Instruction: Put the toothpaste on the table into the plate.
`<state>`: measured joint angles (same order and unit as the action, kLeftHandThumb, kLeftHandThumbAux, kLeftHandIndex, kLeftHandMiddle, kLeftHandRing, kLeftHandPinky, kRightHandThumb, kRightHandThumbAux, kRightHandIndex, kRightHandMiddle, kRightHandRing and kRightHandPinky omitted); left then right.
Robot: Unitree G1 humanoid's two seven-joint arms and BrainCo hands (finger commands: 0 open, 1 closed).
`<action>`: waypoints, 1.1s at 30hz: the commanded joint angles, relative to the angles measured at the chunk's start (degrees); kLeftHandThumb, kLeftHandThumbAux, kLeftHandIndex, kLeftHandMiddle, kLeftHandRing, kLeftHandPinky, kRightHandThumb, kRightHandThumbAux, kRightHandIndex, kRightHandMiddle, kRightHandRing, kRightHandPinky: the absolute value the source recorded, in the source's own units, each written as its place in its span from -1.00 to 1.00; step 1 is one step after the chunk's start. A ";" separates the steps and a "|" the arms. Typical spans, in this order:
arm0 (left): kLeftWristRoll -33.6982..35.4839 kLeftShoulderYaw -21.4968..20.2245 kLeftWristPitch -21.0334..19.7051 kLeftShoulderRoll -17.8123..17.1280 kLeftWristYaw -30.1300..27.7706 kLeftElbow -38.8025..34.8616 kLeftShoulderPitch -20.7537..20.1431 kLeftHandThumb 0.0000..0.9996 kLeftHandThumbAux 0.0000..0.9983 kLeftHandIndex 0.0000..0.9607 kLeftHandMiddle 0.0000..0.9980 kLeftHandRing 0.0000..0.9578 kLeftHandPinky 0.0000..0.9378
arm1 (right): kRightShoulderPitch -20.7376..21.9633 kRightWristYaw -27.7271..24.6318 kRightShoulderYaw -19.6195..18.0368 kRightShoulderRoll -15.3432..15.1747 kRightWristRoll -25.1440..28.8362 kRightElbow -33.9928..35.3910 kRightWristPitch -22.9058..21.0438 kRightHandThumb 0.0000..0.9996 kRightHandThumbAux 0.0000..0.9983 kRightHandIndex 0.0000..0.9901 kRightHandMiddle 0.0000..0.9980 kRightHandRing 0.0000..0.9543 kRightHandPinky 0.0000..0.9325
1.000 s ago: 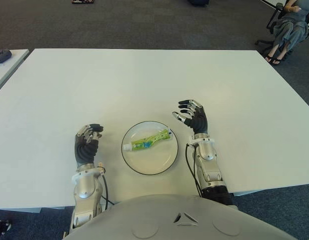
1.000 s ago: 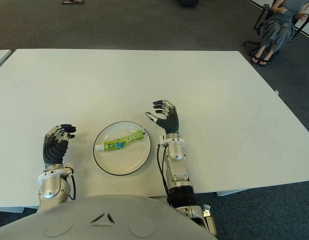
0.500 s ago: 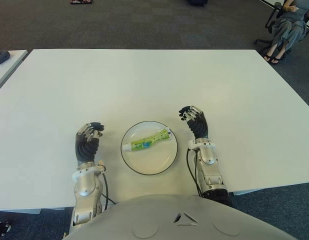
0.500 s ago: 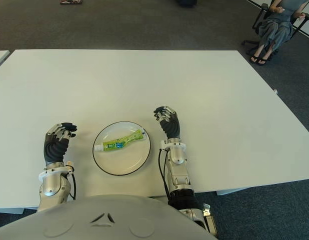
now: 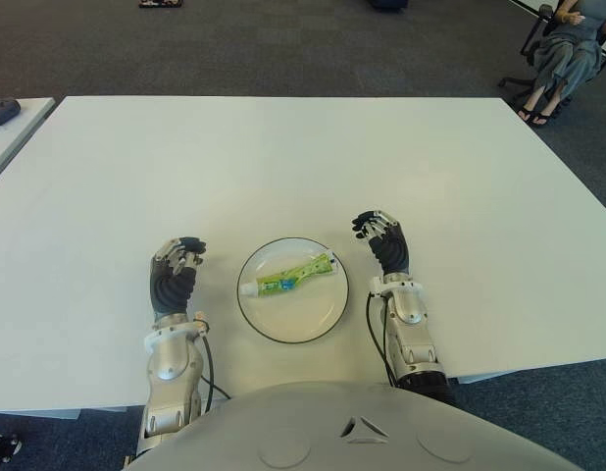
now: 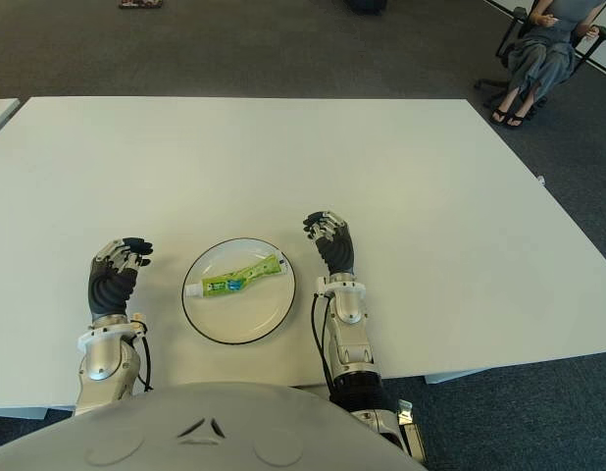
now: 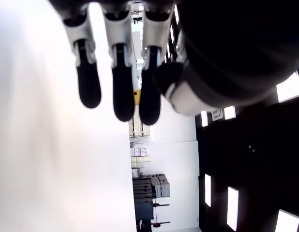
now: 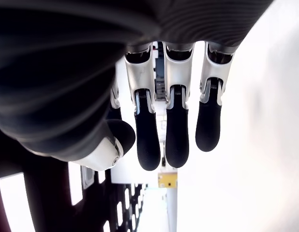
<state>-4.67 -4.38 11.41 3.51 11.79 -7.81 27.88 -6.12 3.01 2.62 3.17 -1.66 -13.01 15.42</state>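
Toothpaste (image 5: 287, 276) lies inside the plate (image 5: 313, 322) on the table (image 5: 283, 167). Right hand (image 5: 383, 239) and left hand (image 5: 174, 275) flank it, fingers curled, empty; a careless sideways move might knock the plate.

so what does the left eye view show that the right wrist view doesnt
Only the left eye view shows the toothpaste lying in the plate on the white table, the left hand left of the plate, and a seated person far right. Only the right wrist view shows the right hand's fingers from close by, curled around nothing. Both show the right hand, which holds nothing.
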 commanded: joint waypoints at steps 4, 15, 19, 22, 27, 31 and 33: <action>-0.69 0.01 -0.50 -1.01 -0.69 1.07 -1.02 0.42 0.44 -0.11 -0.11 -0.12 -0.10 | -1.31 -0.50 0.09 1.93 2.05 -0.29 1.74 0.39 0.47 -0.14 -0.01 0.03 0.07; -0.31 0.20 -3.24 -1.38 -1.15 0.53 -1.16 0.41 0.44 -0.12 -0.13 -0.13 -0.13 | -2.03 -0.69 0.85 1.43 2.22 -0.75 0.61 0.39 0.47 -0.14 -0.03 0.04 0.06; 0.14 0.12 -3.07 -1.38 -1.27 0.89 -1.51 0.41 0.44 -0.11 -0.13 -0.13 -0.13 | -2.29 -0.55 1.45 0.86 1.22 -0.52 -1.03 0.39 0.48 -0.14 -0.07 0.00 0.03; 0.35 0.15 -2.36 -1.42 -1.34 1.44 -1.76 0.42 0.44 -0.11 -0.13 -0.13 -0.12 | -2.39 -0.40 1.81 0.62 0.60 -0.09 -2.48 0.38 0.48 -0.15 -0.10 -0.02 0.02; 0.43 0.37 -3.16 -1.50 -1.54 1.53 -1.87 0.42 0.44 -0.11 -0.12 -0.13 -0.12 | -2.77 -0.61 2.02 0.36 0.55 0.48 -3.98 0.38 0.48 -0.15 -0.11 -0.03 0.02; 0.65 0.30 -4.25 -1.65 -1.91 1.39 -1.94 0.42 0.44 -0.11 -0.12 -0.14 -0.15 | -2.84 -0.49 2.05 0.47 0.76 0.39 -3.78 0.38 0.48 -0.15 -0.11 -0.03 0.02; 0.60 0.61 -4.95 -1.42 -2.01 1.15 -1.89 0.41 0.44 -0.12 -0.13 -0.15 -0.17 | -2.92 -0.40 1.94 0.54 0.88 0.15 -3.23 0.38 0.48 -0.15 -0.11 -0.04 0.01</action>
<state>-4.40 -4.09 8.01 2.09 10.78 -6.91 26.22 -8.48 2.35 4.52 2.96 -0.50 -12.56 12.77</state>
